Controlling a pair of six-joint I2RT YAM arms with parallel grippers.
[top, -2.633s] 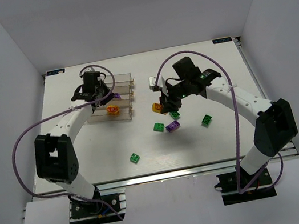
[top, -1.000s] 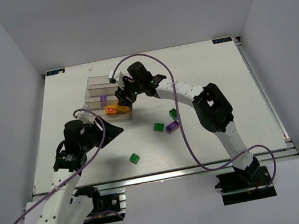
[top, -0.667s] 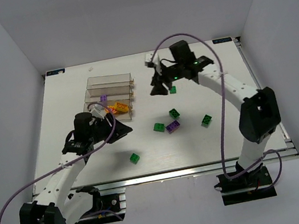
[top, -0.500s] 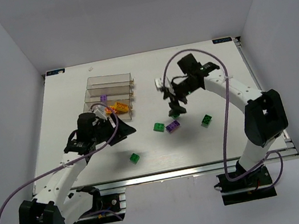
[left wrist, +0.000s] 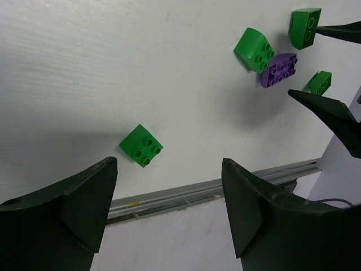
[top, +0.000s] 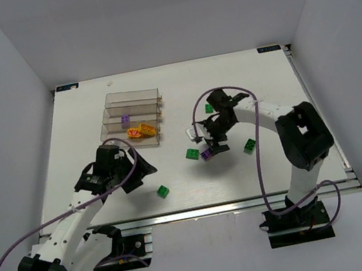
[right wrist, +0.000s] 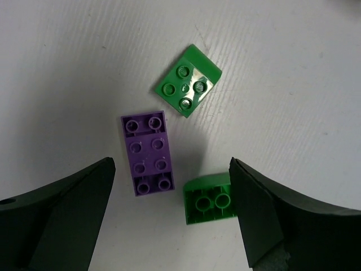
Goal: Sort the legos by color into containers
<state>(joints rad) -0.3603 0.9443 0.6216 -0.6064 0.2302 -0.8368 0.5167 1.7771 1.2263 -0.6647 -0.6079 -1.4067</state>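
Note:
The clear containers (top: 134, 100) stand at the back left, with a purple brick (top: 125, 118) in one bin and orange bricks (top: 139, 131) in the nearest bin. My right gripper (top: 211, 141) hangs open over the mid-table legos. Between its fingers lie a purple brick (right wrist: 148, 153) and a green brick on its side (right wrist: 210, 199), with another green one (right wrist: 189, 81) just beyond. My left gripper (top: 143, 171) is open and empty, pointing at a lone green brick (left wrist: 141, 145) near the front edge. Further green bricks lie at the right (top: 250, 144) and behind (top: 208, 108).
The table's front metal rail (left wrist: 214, 189) runs just below the lone green brick. The right arm's dark fingers (left wrist: 333, 113) show at the right edge of the left wrist view. White walls enclose the table on three sides.
My right gripper left the bins, swung round the back and came down over the purple and green bricks, jaws wider. My left gripper shifted toward the front green brick and opened further.

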